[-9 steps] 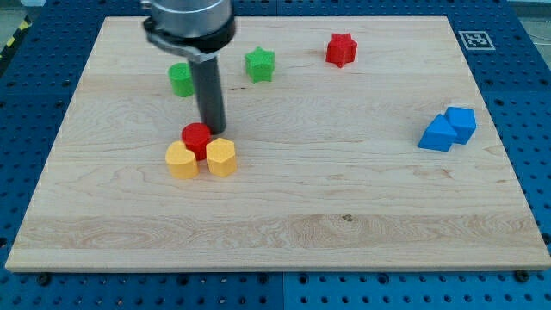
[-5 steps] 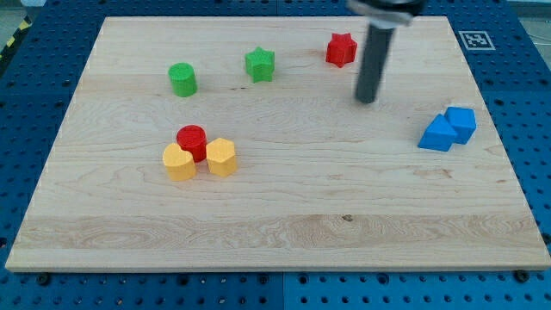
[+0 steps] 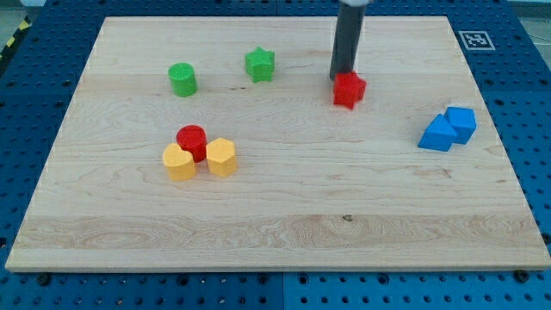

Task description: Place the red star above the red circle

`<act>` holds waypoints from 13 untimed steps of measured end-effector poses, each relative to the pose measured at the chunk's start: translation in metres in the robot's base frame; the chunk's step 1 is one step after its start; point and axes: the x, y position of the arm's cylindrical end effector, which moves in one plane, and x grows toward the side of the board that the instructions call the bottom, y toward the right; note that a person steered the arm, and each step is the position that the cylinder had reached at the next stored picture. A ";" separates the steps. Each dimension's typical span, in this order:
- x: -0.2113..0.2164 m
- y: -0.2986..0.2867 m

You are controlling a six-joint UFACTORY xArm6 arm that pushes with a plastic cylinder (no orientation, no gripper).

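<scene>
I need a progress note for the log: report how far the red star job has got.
Done: my tip has reached the red star and sits against its top side. In hand: the star looks blurred, so it seems to be moving. Left: it is far to the view's right of the red circle, which sits touching two yellow blocks, so most of the travel remains.

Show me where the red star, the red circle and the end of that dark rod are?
red star (image 3: 349, 89), camera view, middle of its blurred body
red circle (image 3: 191, 138), camera view, its top face
my tip (image 3: 342, 77), camera view, rod's very end, at the star's upper edge
</scene>
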 end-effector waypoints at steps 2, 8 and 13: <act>0.002 0.085; 0.085 0.094; 0.046 0.049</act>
